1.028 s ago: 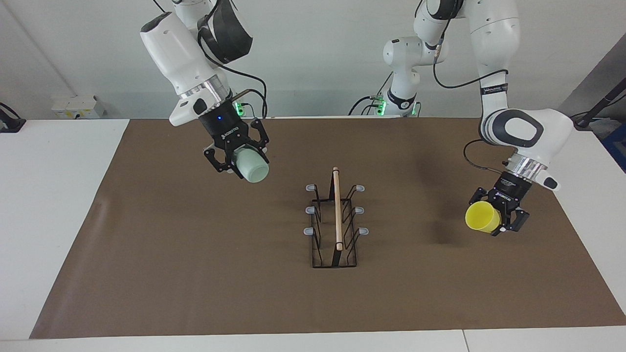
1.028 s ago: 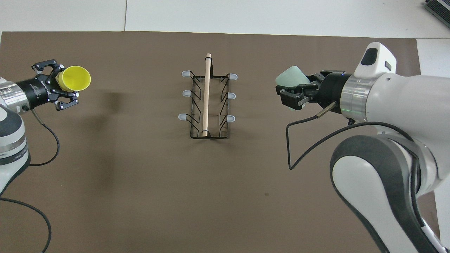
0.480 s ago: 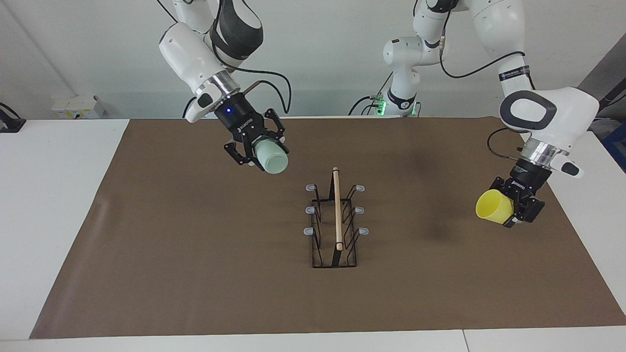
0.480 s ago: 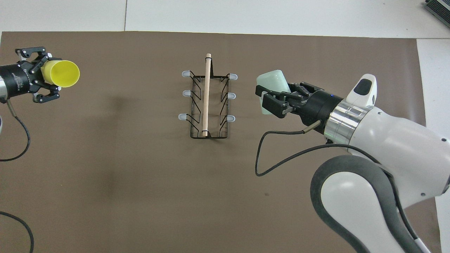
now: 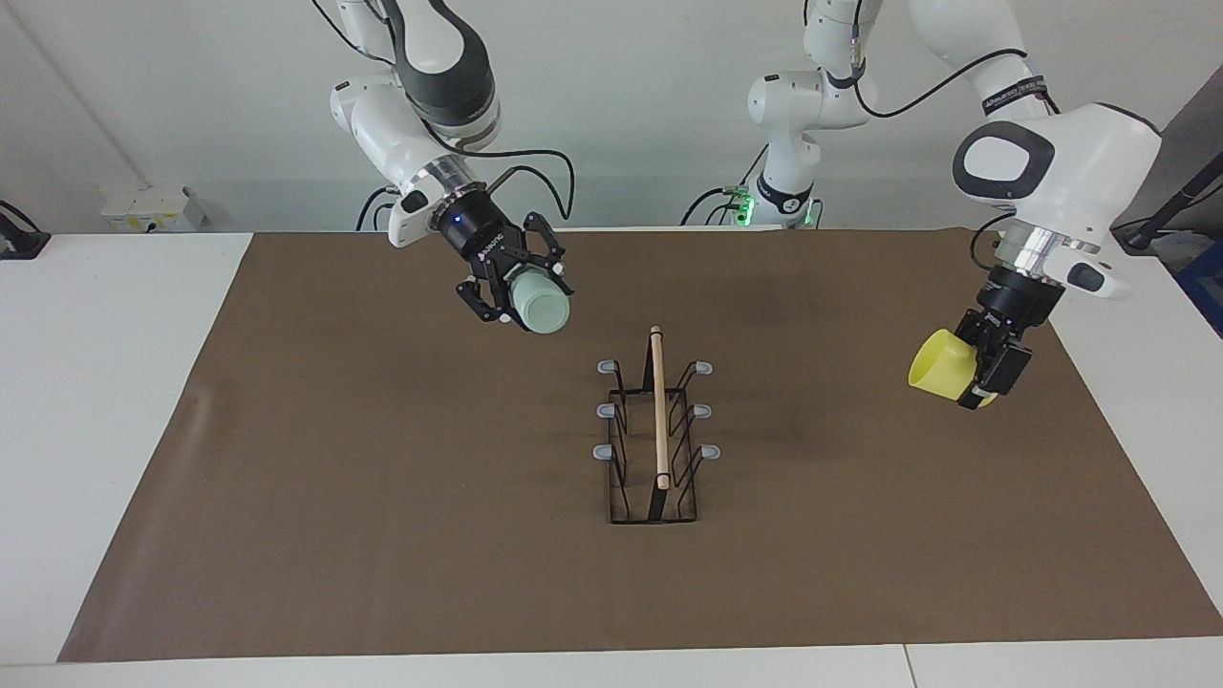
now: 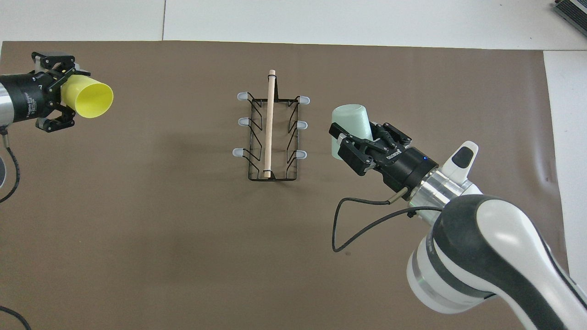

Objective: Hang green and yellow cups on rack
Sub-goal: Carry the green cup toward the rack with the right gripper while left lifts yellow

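The black wire rack [image 5: 657, 411] with its wooden dowel and grey-tipped pegs stands in the middle of the brown mat; it also shows in the overhead view [image 6: 270, 123]. No cup hangs on it. My right gripper [image 5: 521, 296] is shut on the mint green cup [image 5: 538, 304] and holds it on its side in the air, over the mat beside the rack toward the right arm's end [image 6: 351, 126]. My left gripper [image 5: 975, 368] is shut on the yellow cup [image 5: 938, 365] [image 6: 89, 97], held on its side over the mat's left-arm end, mouth toward the rack.
The brown mat [image 5: 382, 497] covers most of the white table [image 5: 115, 401]. A white wall box [image 5: 148, 207] sits at the right arm's end. A black cable [image 6: 362, 220] hangs from the right wrist over the mat.
My right gripper has swung the green cup closer to the rack. My left gripper has lifted and turned the yellow cup, first drawing away from the rack, then coming back toward it.
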Controlling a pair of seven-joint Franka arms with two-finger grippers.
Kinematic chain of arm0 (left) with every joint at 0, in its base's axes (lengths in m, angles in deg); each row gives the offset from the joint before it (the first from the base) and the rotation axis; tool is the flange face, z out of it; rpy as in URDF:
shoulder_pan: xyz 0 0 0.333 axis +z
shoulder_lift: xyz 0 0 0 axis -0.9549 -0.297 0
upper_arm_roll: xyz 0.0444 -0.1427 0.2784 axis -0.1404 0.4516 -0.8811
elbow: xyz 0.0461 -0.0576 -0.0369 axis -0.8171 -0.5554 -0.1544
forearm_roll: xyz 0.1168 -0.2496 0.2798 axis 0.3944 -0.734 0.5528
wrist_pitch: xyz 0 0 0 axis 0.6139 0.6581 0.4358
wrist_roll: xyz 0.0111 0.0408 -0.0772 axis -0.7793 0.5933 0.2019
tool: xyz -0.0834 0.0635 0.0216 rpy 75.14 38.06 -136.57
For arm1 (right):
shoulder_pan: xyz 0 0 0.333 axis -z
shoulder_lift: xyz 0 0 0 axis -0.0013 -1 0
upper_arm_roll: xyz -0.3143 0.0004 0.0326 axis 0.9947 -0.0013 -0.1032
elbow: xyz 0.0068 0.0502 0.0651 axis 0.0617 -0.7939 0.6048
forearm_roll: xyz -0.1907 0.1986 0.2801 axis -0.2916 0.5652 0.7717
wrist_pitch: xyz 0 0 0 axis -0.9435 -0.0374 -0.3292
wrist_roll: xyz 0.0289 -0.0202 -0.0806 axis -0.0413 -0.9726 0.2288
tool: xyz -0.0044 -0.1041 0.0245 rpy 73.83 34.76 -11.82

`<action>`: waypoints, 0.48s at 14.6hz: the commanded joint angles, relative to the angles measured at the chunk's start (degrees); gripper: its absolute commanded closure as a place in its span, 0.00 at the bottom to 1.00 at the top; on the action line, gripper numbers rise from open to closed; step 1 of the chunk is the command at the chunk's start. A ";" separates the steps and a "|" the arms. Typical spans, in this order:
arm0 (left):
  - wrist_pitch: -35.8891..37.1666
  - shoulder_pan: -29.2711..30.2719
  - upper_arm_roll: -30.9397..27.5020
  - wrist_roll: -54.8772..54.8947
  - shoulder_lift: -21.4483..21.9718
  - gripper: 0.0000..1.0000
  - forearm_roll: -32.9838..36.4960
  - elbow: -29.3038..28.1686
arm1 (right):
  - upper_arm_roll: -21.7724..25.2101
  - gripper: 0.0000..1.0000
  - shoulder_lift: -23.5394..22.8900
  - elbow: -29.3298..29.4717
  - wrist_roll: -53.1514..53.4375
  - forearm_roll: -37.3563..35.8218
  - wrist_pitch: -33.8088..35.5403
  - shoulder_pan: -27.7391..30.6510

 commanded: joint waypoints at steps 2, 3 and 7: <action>0.21 -5.02 -0.75 -0.51 4.69 1.00 9.71 -3.14 | -0.05 1.00 0.11 -2.38 -26.76 23.82 5.86 0.30; 0.21 -6.34 -0.75 -0.86 4.87 1.00 12.69 -3.32 | -0.05 1.00 -0.86 -2.64 -28.80 25.07 7.36 0.30; -2.24 -10.91 -0.67 -0.86 4.96 1.00 20.18 -4.02 | -0.05 1.00 -4.11 -2.91 -41.97 33.48 12.11 0.12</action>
